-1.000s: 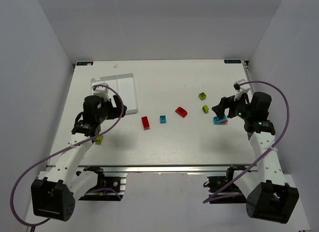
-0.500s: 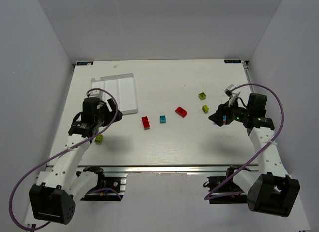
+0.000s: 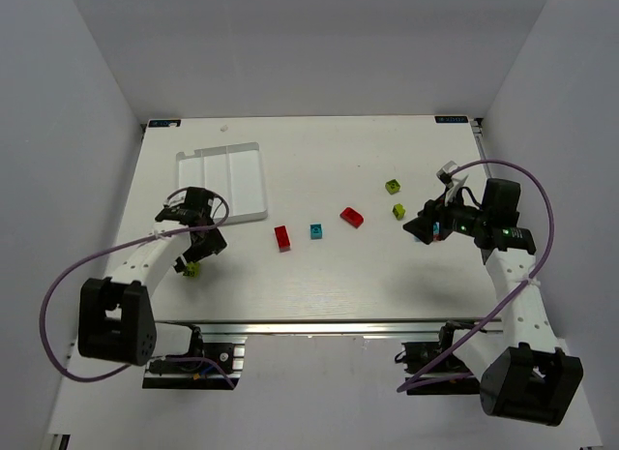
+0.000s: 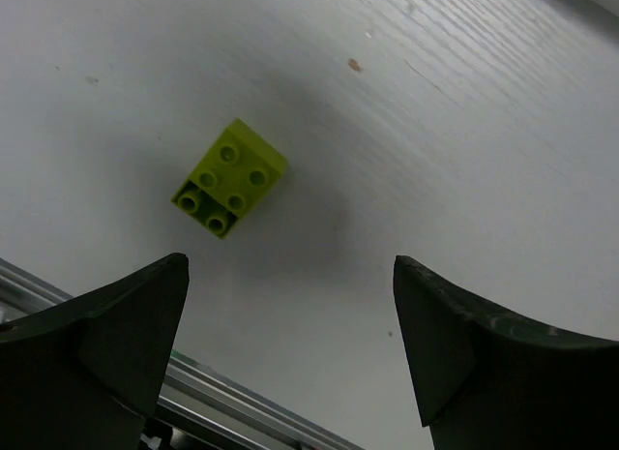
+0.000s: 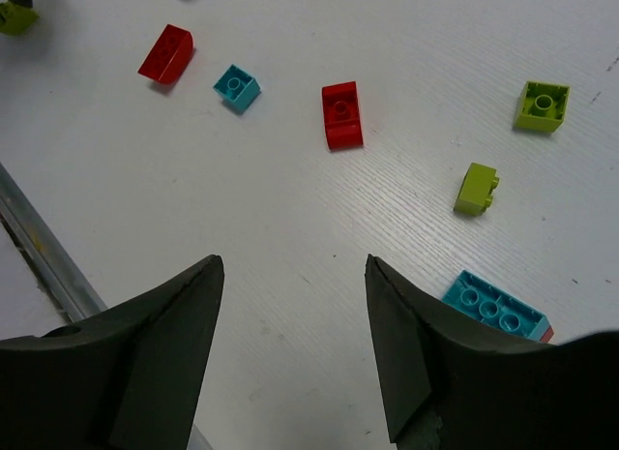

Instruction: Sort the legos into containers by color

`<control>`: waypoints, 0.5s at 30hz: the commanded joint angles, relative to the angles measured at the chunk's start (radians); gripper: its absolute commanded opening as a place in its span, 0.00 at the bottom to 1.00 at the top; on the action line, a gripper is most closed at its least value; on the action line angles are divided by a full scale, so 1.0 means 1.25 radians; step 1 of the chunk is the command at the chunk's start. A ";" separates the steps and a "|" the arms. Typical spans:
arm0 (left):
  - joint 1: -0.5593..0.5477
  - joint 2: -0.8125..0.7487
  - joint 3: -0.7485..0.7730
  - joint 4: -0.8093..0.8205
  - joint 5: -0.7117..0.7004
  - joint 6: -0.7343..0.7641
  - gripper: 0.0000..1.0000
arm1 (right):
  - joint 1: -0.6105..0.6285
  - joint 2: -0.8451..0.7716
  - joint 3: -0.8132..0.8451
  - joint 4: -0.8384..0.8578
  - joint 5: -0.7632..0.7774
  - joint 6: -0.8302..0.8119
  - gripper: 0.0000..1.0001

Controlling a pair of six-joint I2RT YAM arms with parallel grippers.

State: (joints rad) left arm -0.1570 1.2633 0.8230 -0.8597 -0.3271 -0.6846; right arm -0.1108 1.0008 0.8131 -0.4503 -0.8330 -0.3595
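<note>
A yellow-green lego lies on the table near the front edge, just ahead of my left gripper, which is open and empty above it. From the top view the same lego sits just below the left gripper. My right gripper is open over bare table. A large cyan lego lies just outside its right finger. Two red legos, a small teal lego and two yellow-green legos lie farther out. The white tray of containers sits at the back left.
The table's metal front rail runs close under the left gripper. Cables loop from both arms over the table's sides. The red legos and the teal one lie mid-table between the arms.
The left arm swung from beside the tray down toward the front edge, over the yellow-green lego. The right gripper shifted slightly left by the cyan lego and its jaws narrowed somewhat.
</note>
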 commanded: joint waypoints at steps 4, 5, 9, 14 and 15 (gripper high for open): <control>0.019 0.115 0.048 0.007 -0.129 0.014 0.98 | 0.004 -0.026 0.022 0.007 -0.023 0.007 0.66; 0.026 0.127 0.048 0.013 -0.130 0.019 0.98 | 0.003 -0.026 0.023 0.004 -0.023 0.007 0.67; 0.045 0.200 0.055 0.027 -0.118 0.057 0.98 | 0.005 -0.035 0.023 0.003 -0.026 0.004 0.67; 0.084 0.196 0.035 0.101 -0.017 0.146 0.96 | 0.004 -0.047 0.023 0.011 -0.023 0.005 0.67; 0.084 0.195 0.034 0.108 -0.006 0.161 0.95 | 0.004 -0.051 0.023 0.011 -0.018 0.005 0.67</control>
State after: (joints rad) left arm -0.0719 1.5299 0.8593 -0.7895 -0.3962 -0.5629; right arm -0.1097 0.9619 0.8131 -0.4500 -0.8410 -0.3546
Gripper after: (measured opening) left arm 0.958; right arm 0.671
